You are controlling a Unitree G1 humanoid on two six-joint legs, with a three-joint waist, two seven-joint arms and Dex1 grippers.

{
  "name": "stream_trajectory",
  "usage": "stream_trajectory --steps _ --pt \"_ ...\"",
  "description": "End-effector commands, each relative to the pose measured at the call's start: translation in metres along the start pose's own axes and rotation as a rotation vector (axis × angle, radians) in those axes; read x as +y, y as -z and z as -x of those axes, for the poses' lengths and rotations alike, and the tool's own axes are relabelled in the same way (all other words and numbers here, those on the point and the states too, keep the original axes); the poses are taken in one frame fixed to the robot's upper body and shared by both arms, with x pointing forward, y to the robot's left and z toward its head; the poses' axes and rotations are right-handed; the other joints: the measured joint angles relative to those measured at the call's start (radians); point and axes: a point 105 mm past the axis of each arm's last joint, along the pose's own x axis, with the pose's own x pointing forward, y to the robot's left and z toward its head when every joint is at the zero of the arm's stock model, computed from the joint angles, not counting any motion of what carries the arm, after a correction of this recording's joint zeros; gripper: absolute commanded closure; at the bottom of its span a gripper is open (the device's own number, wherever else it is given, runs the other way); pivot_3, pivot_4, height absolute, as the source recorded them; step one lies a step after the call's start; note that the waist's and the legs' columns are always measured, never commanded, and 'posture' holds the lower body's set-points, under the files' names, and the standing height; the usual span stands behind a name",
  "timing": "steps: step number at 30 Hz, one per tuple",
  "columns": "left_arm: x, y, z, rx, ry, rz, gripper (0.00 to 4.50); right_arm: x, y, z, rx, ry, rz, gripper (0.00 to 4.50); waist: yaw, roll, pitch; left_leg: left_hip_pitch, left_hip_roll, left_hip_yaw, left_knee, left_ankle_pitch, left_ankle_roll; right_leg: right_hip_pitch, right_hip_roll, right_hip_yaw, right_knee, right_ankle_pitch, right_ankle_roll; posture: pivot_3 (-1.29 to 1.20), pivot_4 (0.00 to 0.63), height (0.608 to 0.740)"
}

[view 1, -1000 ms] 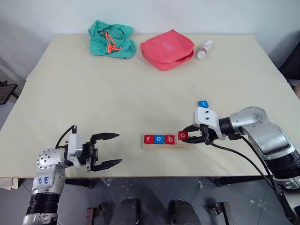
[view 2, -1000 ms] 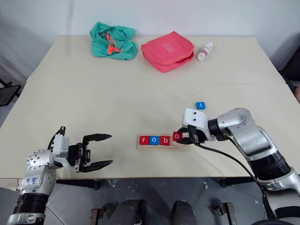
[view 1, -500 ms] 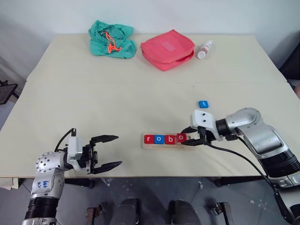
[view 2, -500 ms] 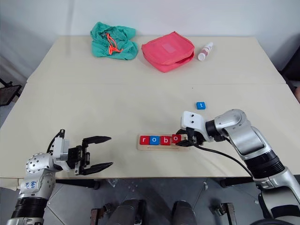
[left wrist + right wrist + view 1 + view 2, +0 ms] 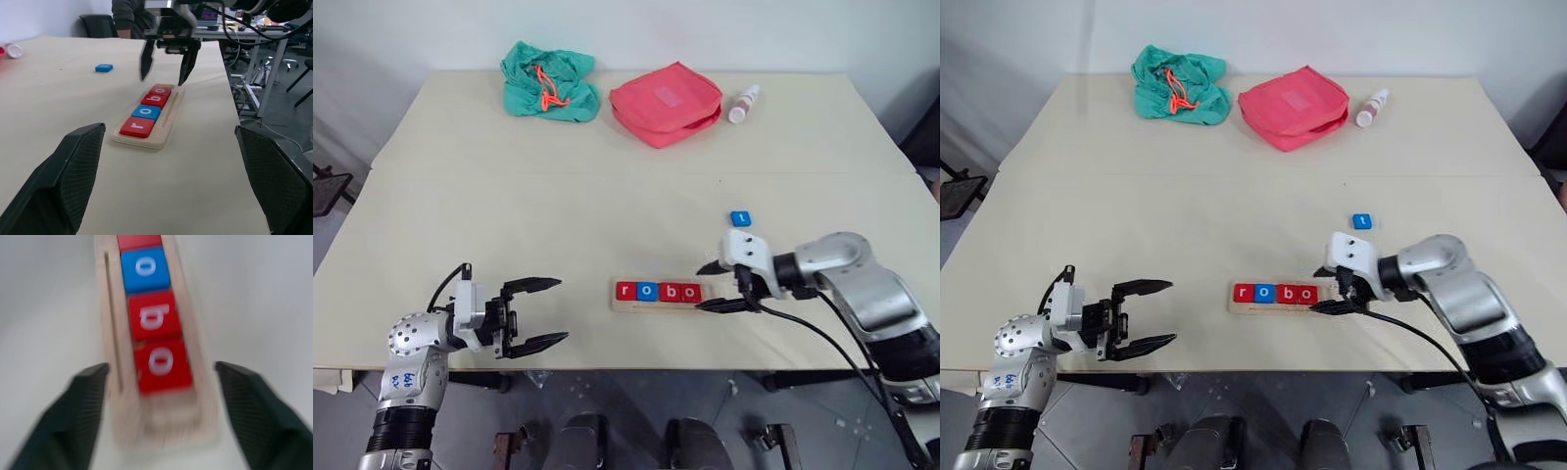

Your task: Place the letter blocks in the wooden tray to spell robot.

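4 blocks [image 5: 657,292] in the tray [image 5: 624,305] read r, o, b, o in white. The loose blue block [image 5: 740,218] reads t.

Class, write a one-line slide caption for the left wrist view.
Four letter blocks sit in the wooden tray; the blue t block waits.

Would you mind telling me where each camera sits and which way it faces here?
Head eye views: high, looking forward and down at the table; both arms show.
Left wrist view: looks along the open left gripper at the wooden tray and the open right gripper.
Right wrist view: looks down between its fingers at the tray's free end.
Shared: four letter blocks in the tray.
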Motion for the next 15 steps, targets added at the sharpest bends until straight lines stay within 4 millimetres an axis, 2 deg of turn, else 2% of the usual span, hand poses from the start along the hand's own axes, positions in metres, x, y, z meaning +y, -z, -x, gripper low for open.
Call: stream_trajectory --steps 1,3,7,15 --pt "0.004 -0.004 -0.001 -0.009 0.004 -0.026 0.0 -0.002 -0.004 0.009 -0.014 0.039 0.017 2.36 -0.002 0.0 0.0 0.0 0.0 0.0 0.0 0.0 0.0 0.0 0.0 0.0 0.0 0.0 0.0 0.0 0.15 0.74" --pt "0.005 -0.004 -0.002 -0.011 0.009 -0.027 0.0 -0.004 -0.002 0.008 -0.014 0.051 0.014 3.17 -0.003 0.0 0.0 0.0 0.001 0.001 0.0 0.0 0.0 0.0 0.0 0.0 0.0 0.0 0.0 0.0 0.15 0.74" --pt "0.007 -0.004 -0.002 -0.013 0.015 -0.028 0.0 -0.005 -0.001 0.003 -0.014 0.057 0.012 4.48 -0.004 0.0 0.0 0.0 0.001 0.002 0.0 0.0 0.0 0.0 0.0 0.0 0.0 0.0 0.0 0.0 0.15 0.74" --pt "0.006 -0.005 0.0 -0.008 0.014 -0.032 0.0 -0.007 0.003 -0.01 -0.011 0.06 -0.006 4.48 -0.002 0.0 0.0 0.0 0.0 0.001 0.0 0.0 0.0 0.0 0.0 0.0 0.0 0.0 0.0 0.0 0.15 0.74"
